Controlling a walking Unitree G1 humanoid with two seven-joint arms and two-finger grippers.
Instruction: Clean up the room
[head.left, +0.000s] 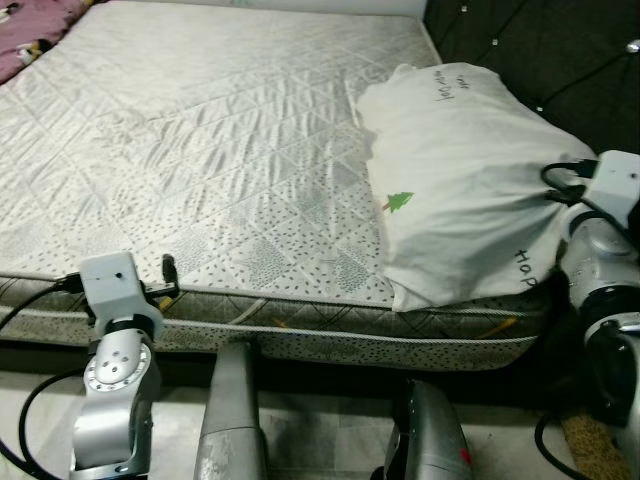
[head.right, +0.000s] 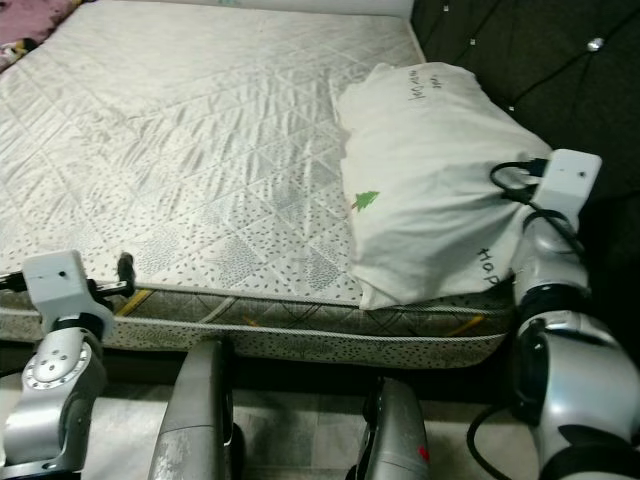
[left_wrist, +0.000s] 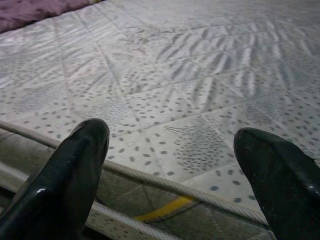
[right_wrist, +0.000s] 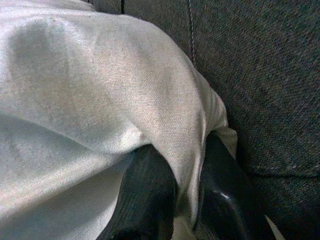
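Bare mattress (head.left: 220, 150) w/ a quilted, speckled top is the landmark here. A white pillow (head.left: 460, 180) lies on its corner by the dark headboard (head.left: 540, 50), long side along the mattress's edge, one end hanging a bit past the near edge. Pillowcase has a small green tree print (head.left: 398, 202) and some handwriting — too small to read.

Right gripper (right_wrist: 187, 200) is at the pillow's near corner, on the side away from the mattress's middle, beside the headboard. In the right wrist view its jaws are pinched together on a fold of pillowcase cloth, fabric draped over and between the two black fingers (right_wrist: 150, 195). The headboard's dark woven fabric sits just behind the pillow there.

Left gripper (left_wrist: 180, 165) hovers at the mattress's near edge, well apart from the pillow, towards the opposite corner. Jaws spread wide, nothing between them — the left wrist view looks across the mattress top through the gap, w/ the piped edge seam (left_wrist: 150, 175) just under the fingertips (left_wrist: 87, 140).

At the mattress's far corner, opposite the pillow, a bit of pink-purple blanket (head.left: 35, 35) lies on top. Pale floor (head.left: 320, 430) shows below the mattress's near side, between the robot's arms.
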